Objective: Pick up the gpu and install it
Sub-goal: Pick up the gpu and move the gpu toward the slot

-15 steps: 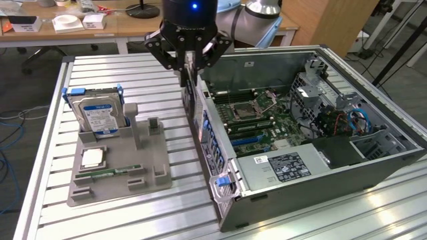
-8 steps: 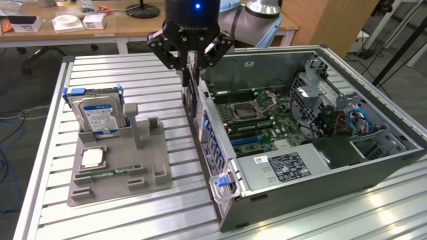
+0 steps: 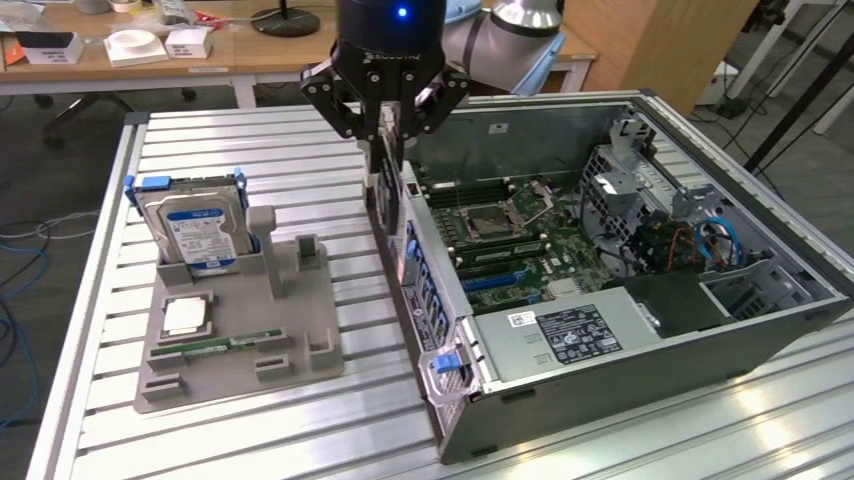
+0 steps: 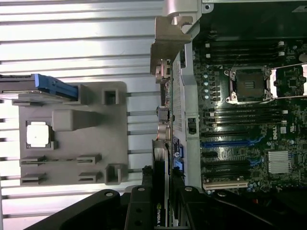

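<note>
One black multi-link gripper (image 3: 387, 128) stands at the 12 o'clock position of the exterior view. It is closed on the gpu (image 3: 391, 195), a slim near-black rectangular circuit card with a silver metal bracket. The card hangs upright and edge-on below the fingers, raised off the ribbed aluminium table (image 3: 267, 140). It sits level with the 9 o'clock wall of the open dark-grey computer case (image 3: 627, 365). Contact with that wall cannot be determined.

In the wrist view, the gripper (image 4: 162, 184) presses one finger against each flat face of the gpu (image 4: 160, 158). A printed NVIDIA mark is visible on the card between the fingers. The card runs parallel to the case wall.

The case lies on its side and occupies the 3 o'clock half of the exterior view. It contains:
- a green motherboard (image 3: 534, 250) with an open silver processor socket (image 3: 497, 215);
- a grey power supply box (image 3: 567, 335) with a white label, at 5 o'clock of the socket.

At 9 o'clock of the case lies a grey moulded fixture tray (image 3: 240, 340), holding:
- a silver hard drive (image 3: 198, 235) with a blue-white label, upright at the tray's 12 o'clock end;
- a square silver processor chip (image 3: 184, 317), flat;
- a narrow green memory stick (image 3: 207, 348), at 6 o'clock of the chip.
</note>
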Action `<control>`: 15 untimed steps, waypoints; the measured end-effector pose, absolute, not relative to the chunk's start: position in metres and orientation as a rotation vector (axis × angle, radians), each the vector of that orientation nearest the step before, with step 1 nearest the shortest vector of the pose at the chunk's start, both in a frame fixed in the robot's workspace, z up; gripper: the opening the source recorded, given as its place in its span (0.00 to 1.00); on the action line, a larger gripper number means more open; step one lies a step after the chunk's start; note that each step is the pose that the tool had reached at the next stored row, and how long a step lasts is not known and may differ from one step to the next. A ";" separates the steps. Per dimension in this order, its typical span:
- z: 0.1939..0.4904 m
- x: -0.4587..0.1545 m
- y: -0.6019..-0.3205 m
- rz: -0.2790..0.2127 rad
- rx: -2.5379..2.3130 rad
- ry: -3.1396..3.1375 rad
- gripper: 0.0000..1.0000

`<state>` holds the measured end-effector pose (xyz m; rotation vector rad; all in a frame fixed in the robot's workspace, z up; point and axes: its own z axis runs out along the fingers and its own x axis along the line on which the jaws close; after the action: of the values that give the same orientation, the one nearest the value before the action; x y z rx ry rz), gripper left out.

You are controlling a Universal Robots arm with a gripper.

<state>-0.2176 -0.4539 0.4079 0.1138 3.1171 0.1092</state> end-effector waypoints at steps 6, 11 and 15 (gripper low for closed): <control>0.408 -0.214 -0.454 0.109 0.114 3.117 0.26; 0.408 -0.212 -0.454 0.109 0.114 3.117 0.26; 0.408 -0.210 -0.454 0.109 0.114 3.117 0.26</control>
<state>-0.2097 -0.4539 0.4079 0.1138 3.1171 0.1093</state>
